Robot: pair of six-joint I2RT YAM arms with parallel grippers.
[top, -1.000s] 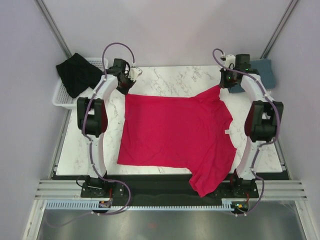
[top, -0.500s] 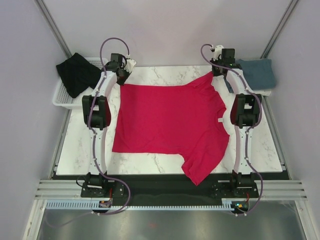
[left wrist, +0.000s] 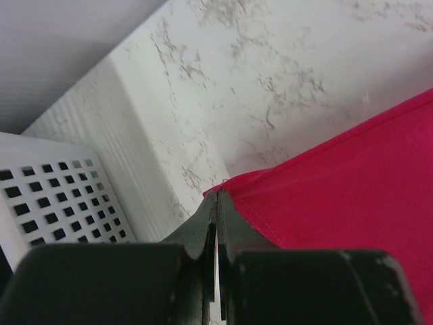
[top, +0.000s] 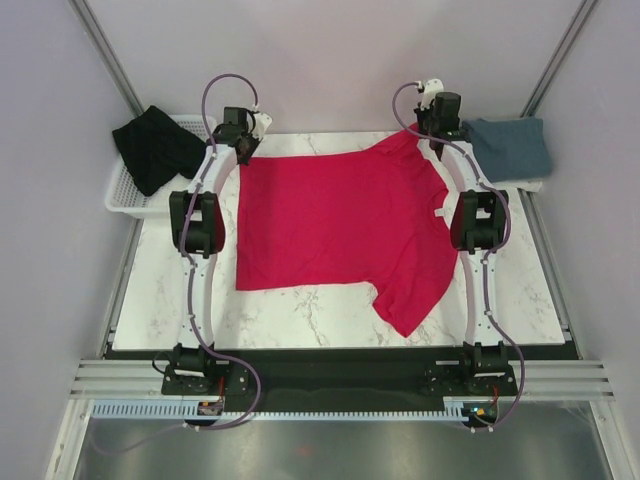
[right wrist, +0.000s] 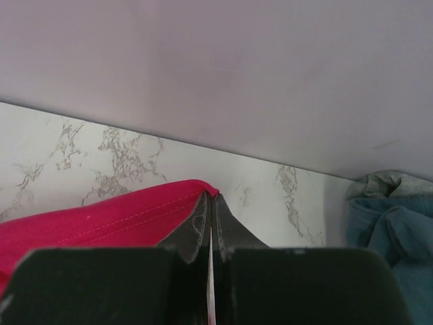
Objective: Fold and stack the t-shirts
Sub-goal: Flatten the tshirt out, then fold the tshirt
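Black t-shirt (top: 155, 148) atop basket (top: 121, 196) (white)

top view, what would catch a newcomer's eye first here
The bright red t-shirt spread across the middle of the marble table, with the left pincer and right pincer each shut on its far edge. Next, the black t-shirt draped over the white basket far left and the blue-grey t-shirt far right.

Matt red cloth t-shirt (top: 340, 225), smooth white marbled tabletop (top: 300, 310), perforated white plastic basket (left wrist: 40, 196)
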